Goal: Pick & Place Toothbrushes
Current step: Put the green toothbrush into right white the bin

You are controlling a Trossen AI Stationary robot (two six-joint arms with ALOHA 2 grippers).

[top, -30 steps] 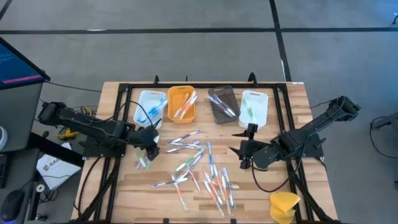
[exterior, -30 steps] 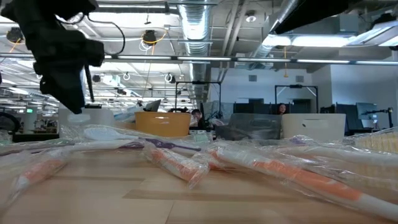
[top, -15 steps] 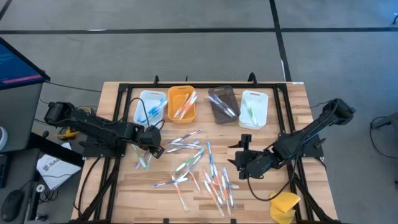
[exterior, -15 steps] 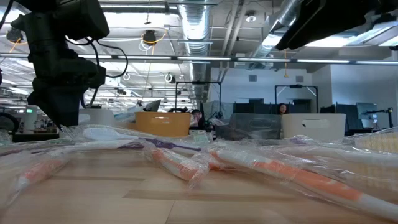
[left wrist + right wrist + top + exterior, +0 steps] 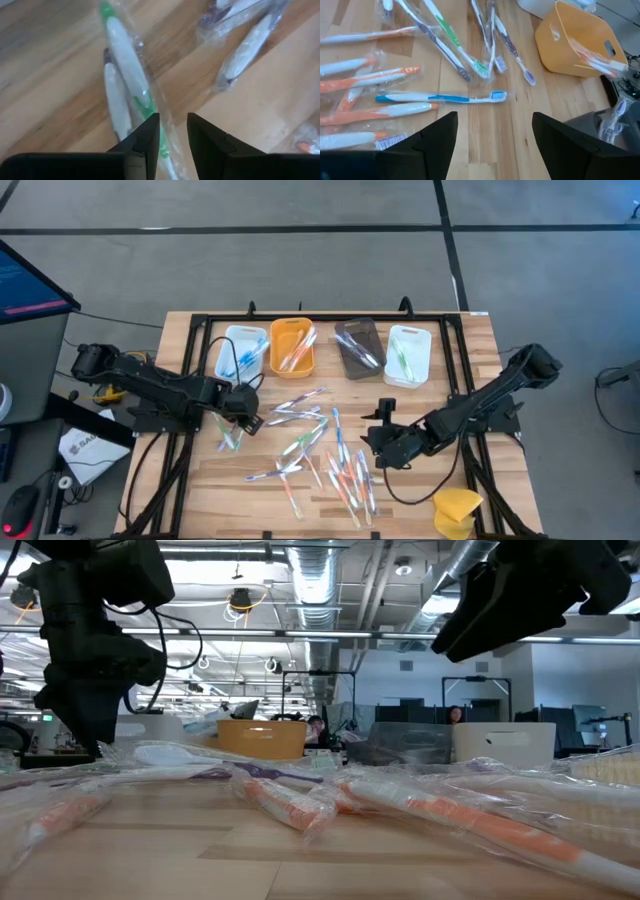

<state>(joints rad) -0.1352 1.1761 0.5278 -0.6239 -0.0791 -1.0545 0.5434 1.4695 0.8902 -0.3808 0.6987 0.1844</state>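
Since the earlier high view, both arms are seen to have shifted. The left tool (image 5: 240,423) has been lowered onto the small green-handled cluster at the left edge of the pile, and the right tool (image 5: 378,442) has been brought leftward toward the orange-handled toothbrushes (image 5: 345,475). The four trays along the far side are being observed with a few brushes already inside; most of the toothbrushes (image 5: 300,442) are still lying scattered on the bench (image 5: 420,490).

From the low view, the left arm (image 5: 90,670) is being seen lowered to bench level at the picture's left, where a second ago it was held higher. The right arm (image 5: 530,590) is being held above the wrapped brushes.

From the left wrist view, the fingers (image 5: 145,137) are being drawn together around a wrapped green toothbrush (image 5: 127,65); a narrow gap is still showing, so the pinch is judged as not yet complete. A second white-handled brush (image 5: 115,100) is lying just beside it and may be dragged along.

From the right wrist view, the fingers (image 5: 437,135) are being held spread wide and empty above a blue toothbrush (image 5: 440,97), with the orange tray (image 5: 580,45) beyond.

A pick on the left is judged to be under way.
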